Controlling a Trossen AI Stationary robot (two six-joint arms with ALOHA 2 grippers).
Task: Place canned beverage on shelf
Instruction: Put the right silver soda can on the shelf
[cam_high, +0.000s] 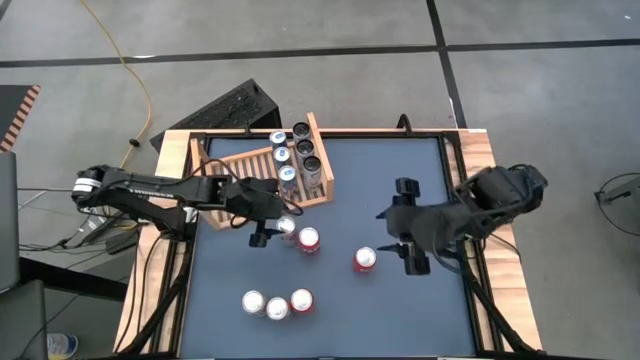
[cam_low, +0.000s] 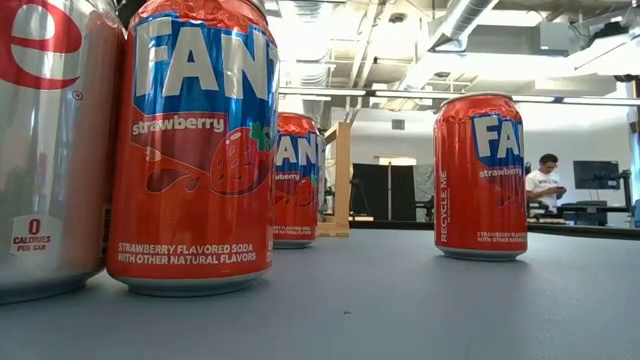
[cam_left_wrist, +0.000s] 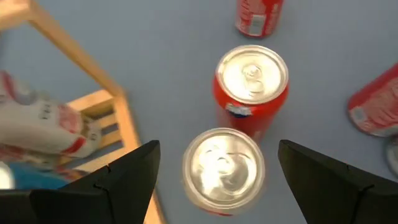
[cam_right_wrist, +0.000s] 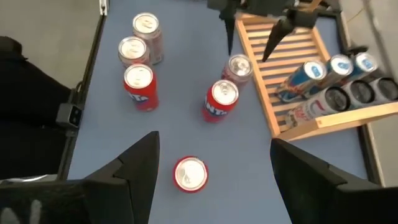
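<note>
- our left gripper (cam_high: 272, 232) hangs directly over a silver-topped can (cam_high: 288, 226) standing just beside the open edge of the shelf (cam_high: 262, 172), its fingers (cam_left_wrist: 127, 177) spread wide on either side of the lid, nothing held yet
- our right gripper (cam_high: 402, 248) waits near a red can (cam_high: 365, 259) toward the right side of the table (cam_high: 400, 310), fingers (cam_right_wrist: 134, 165) released and empty
- the shelf already carries several cans along its far side; another red can (cam_high: 308, 240) stands close to the one we are over, and three more (cam_high: 277, 304) cluster near the front edge
- we judge the can rigid but thin-walled and smooth, so it may slip or dent; if full, it will feel fairly heavy
- we would take hold across the round body below the rim, squarely, keeping it upright and clear of its red neighbour
</note>
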